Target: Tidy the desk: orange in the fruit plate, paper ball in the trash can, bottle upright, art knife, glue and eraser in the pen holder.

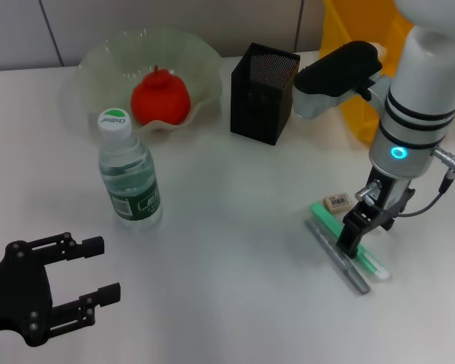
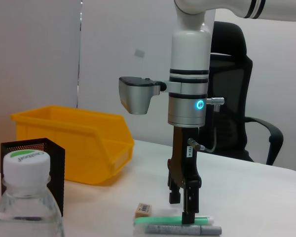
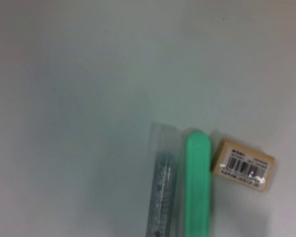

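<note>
Orange: the orange (image 1: 160, 99) is being kept inside the fruit plate (image 1: 201, 57), so that part appears settled.

Bottle: the bottle (image 1: 129, 174) is being left upright on the desk (image 1: 235, 227), in front of the plate, cap on; no support is being given to it.

Paper ball: it is being partly shown in the yellow bin; it appears to be lying in the trash can (image 1: 349, 83).

Pen holder: the pen holder (image 1: 263, 92) is being left standing between the plate and the yellow bin, mouth open upward for dropping things in.

Remaining items: a green stick (image 1: 349, 242), likely the art knife or the glue, is being left lying side by side and touching a grey stick (image 1: 336, 256), with the eraser (image 1: 337, 202) just beside the green one's far end.

Right gripper: the right gripper (image 1: 354, 241) is being held pointing straight down over the two sticks, fingers wide open and pinching nothing, apparently so that one stick can be straddled across its width.

Left gripper: the left gripper (image 1: 98, 292) is being parked well above the desk at the near left edge, fingers spread, gripping nothing.

Risk: because the sticks are touching, both could be caught together.
</note>
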